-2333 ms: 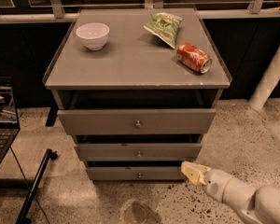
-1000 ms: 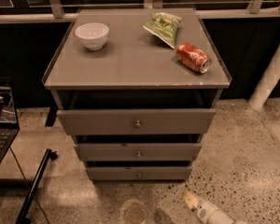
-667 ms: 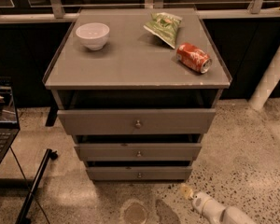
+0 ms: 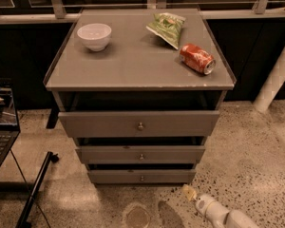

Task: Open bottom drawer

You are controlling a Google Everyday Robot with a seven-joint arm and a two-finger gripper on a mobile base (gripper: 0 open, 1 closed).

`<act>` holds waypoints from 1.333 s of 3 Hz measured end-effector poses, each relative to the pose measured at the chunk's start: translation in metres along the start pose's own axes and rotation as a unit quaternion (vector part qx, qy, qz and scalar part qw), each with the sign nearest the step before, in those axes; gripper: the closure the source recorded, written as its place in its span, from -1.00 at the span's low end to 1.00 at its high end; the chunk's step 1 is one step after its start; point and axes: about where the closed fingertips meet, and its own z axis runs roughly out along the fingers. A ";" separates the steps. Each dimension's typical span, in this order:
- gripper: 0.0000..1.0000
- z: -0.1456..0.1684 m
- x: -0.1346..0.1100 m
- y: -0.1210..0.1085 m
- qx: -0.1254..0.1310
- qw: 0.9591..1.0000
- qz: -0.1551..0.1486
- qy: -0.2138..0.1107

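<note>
The bottom drawer [image 4: 141, 176] is the lowest and narrowest of three grey fronts in the cabinet, with a small round metal knob [image 4: 142, 178] at its centre. Its front stands a little out from the cabinet body, as do the two above. My gripper [image 4: 188, 193] is low at the bottom right, just above the floor, below and to the right of the drawer's right end. It touches nothing. Its white arm runs off the lower right corner.
The cabinet top [image 4: 133, 65] carries a white bowl [image 4: 94, 35], a green snack bag [image 4: 167, 28] and a red can [image 4: 197, 58] on its side. A laptop [image 4: 0, 127] sits at the left edge. A black rod [image 4: 35, 189] lies on the speckled floor.
The gripper dropped from beside the bottom drawer's right end to near the floor, then rose slightly and shifted left toward the drawer. The drawers have not moved.
</note>
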 end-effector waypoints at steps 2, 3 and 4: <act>1.00 0.058 -0.035 -0.011 -0.038 0.999 -0.007 -0.016; 1.00 0.094 -0.061 -0.019 -0.042 0.999 -0.010 -0.018; 1.00 0.093 -0.061 -0.019 -0.042 0.999 -0.010 -0.018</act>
